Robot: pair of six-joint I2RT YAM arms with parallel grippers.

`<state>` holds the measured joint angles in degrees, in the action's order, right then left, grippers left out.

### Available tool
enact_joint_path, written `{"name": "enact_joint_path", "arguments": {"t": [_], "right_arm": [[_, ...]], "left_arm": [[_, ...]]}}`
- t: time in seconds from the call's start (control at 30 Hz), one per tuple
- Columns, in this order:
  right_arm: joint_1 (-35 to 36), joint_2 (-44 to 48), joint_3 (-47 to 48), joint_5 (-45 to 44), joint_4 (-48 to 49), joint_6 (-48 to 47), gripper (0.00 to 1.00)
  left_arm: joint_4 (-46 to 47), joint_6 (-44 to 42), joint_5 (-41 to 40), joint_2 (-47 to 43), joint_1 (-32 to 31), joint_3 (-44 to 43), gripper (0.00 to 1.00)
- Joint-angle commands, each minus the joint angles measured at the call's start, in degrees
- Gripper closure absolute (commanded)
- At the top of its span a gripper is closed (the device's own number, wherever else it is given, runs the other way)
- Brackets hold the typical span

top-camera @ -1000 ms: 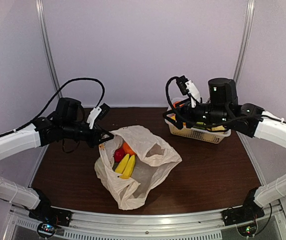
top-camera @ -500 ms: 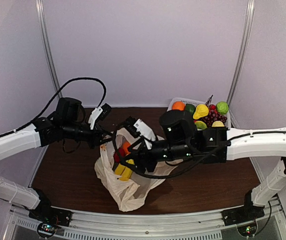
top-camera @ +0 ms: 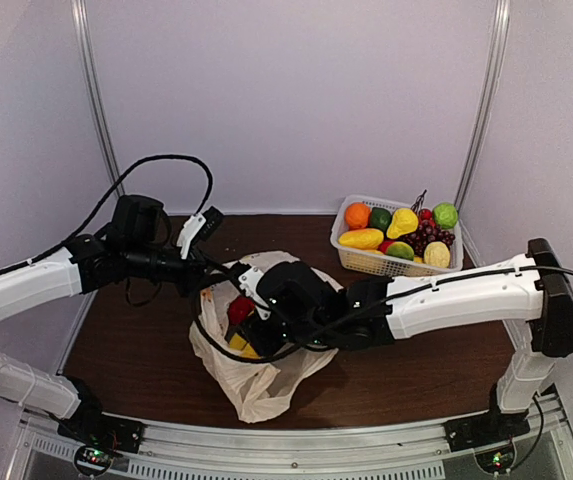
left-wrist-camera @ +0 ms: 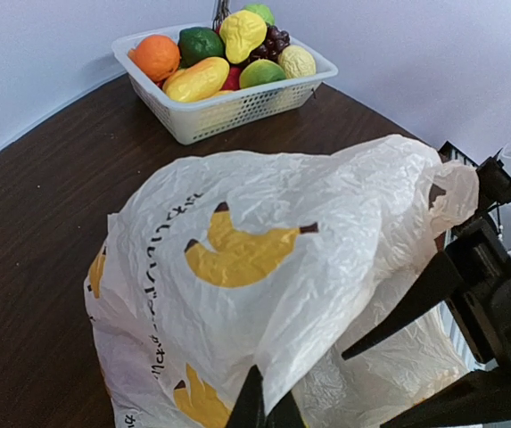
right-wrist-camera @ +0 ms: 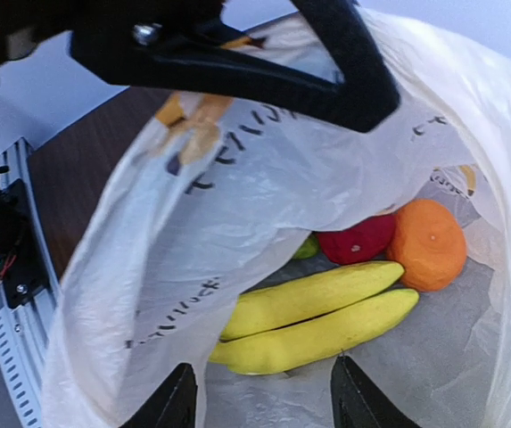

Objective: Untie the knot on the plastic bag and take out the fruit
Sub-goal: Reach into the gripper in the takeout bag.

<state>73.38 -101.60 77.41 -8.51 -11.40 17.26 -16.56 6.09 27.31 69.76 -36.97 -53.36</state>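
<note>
Right gripper (right-wrist-camera: pixel 259 397), fingers apart, has swung from the basket (top-camera: pixel 396 265) at upper right into the plastic bag (top-camera: pixel 261 390) at centre frame, over the fruit (right-wrist-camera: pixel 326 312). Left gripper (left-wrist-camera: pixel 266 406) stays pinched on the bag's rim.

My left arm (top-camera: pixel 26 285) and right arm (top-camera: pixel 456 295) wear smooth white shells broken by chunky black joints. A thin black cable (top-camera: pixel 166 160) arcs at twelve o'clock of the left one. My left gripper (left-wrist-camera: pixel 264 403) has slim black wedge fingers, and a silver screw (right-wrist-camera: pixel 144 34) dots its housing
</note>
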Motion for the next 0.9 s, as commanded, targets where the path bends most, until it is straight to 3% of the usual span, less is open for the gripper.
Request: {"name": "enact_joint_path", "arguments": {"t": [0.0,0.13,0.53,0.87], "right_arm": [[-0.5,-1.6,-0.2,-11.8,-4.3,0.7,0.48],[-0.6,-1.8,-3.4,-15.2,-4.8,-0.3,0.5],[0.3,-6.4,-6.9,-8.5,-1.5,-1.4,0.5],[-5.1,-10.1,-6.2,-7.4,2.5,6.7,0.46]], "left_arm": [[1.7,-0.8,0.7,-1.3,-0.3,0.0,1.0],[1.8,-0.8,0.3,-1.6,-0.3,0.1,1.0],[1.8,-0.7,0.6,-0.8,-0.3,0.1,1.0],[1.8,-0.8,1.0,-0.5,-0.3,0.1,1.0]]}}
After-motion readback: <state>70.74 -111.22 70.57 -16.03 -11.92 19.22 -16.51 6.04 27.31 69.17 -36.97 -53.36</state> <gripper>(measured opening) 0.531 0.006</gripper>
